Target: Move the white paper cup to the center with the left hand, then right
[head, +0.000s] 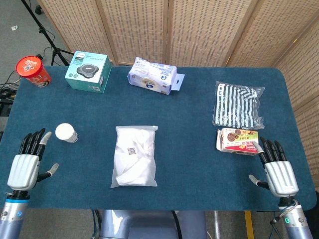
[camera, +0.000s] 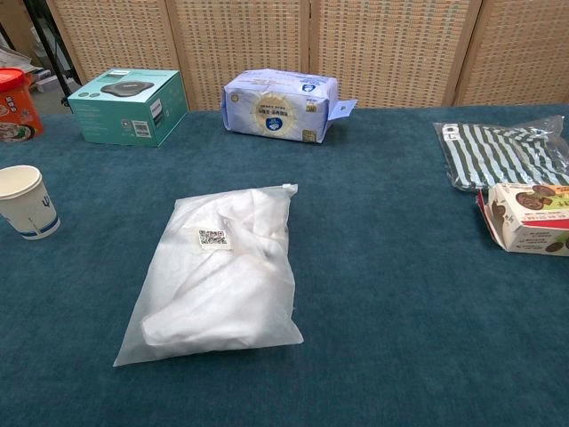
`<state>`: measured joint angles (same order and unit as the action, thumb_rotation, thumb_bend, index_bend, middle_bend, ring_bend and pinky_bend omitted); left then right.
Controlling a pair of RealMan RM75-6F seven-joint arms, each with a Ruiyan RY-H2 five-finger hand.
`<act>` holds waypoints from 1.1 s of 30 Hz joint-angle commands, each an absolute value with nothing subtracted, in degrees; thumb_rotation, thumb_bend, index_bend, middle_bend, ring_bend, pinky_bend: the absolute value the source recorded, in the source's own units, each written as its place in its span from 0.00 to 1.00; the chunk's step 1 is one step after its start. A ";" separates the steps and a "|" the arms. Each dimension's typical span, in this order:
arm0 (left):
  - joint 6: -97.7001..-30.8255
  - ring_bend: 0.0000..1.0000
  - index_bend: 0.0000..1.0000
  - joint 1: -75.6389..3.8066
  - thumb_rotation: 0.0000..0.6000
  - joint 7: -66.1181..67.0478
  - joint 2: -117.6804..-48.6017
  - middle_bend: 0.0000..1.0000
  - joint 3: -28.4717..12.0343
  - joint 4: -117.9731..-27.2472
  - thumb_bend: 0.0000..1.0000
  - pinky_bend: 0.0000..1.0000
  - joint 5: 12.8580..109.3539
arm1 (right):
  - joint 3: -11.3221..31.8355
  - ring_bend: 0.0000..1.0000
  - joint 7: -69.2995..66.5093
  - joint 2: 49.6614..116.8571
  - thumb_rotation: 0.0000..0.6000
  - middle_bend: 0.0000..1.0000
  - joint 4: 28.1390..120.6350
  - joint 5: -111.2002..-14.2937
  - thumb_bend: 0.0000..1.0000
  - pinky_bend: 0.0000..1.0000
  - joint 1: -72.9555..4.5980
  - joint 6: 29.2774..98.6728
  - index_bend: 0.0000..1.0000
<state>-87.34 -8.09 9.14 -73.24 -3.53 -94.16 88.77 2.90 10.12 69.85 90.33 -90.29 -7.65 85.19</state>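
The white paper cup [head: 66, 133] stands upright on the blue table's left side; the chest view shows the cup [camera: 28, 202] at the left edge, with a blue band near its base. My left hand [head: 28, 162] is held above the table near the front left corner, fingers spread and holding nothing, a short way front-left of the cup and apart from it. At the front right, my right hand [head: 277, 168] is also held up and open, its fingertips close to the snack box. Neither hand shows in the chest view.
A clear bag of white cloth [head: 134, 156] lies at the table's middle. Behind stand a teal box [head: 88, 71], a tissue pack [head: 152, 75] and a red noodle cup [head: 33, 71]. On the right lie a striped bag [head: 238, 103] and a snack box [head: 237, 140].
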 commanded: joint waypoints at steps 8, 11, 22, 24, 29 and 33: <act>-87.19 0.00 0.00 -8.16 1.00 8.89 -73.27 0.00 -3.36 -93.99 0.21 0.00 88.98 | 2.90 0.00 9.78 69.69 1.00 0.00 90.55 -90.65 0.13 0.00 -7.66 85.38 0.00; -86.82 0.00 0.00 -8.29 1.00 8.64 -73.25 0.00 -3.48 -93.76 0.21 0.00 88.59 | 3.09 0.00 9.89 69.72 1.00 0.00 90.59 -90.46 0.13 0.00 -7.74 85.33 0.00; -86.86 0.00 0.00 -8.24 1.00 8.70 -73.34 0.00 -3.56 -93.93 0.21 0.00 88.29 | 3.43 0.00 8.82 69.34 1.00 0.00 90.42 -89.91 0.13 0.00 -7.48 85.73 0.00; -86.94 0.00 0.00 -8.25 1.00 8.85 -73.38 0.00 -3.59 -93.96 0.21 0.00 88.36 | 3.46 0.00 8.71 69.29 1.00 0.00 90.44 -89.96 0.13 0.00 -7.42 85.89 0.00; -87.18 0.00 0.00 -8.15 1.00 8.68 -73.28 0.00 -4.04 -94.12 0.21 0.00 87.72 | 3.45 0.00 8.87 69.30 1.00 0.00 90.47 -89.86 0.13 0.00 -7.39 85.81 0.00; -85.71 0.00 0.00 -8.48 1.00 6.99 -72.30 0.00 -4.98 -94.93 0.21 0.00 85.25 | 3.53 0.00 8.69 69.28 1.00 0.00 90.33 -89.49 0.13 0.00 -7.44 85.50 0.00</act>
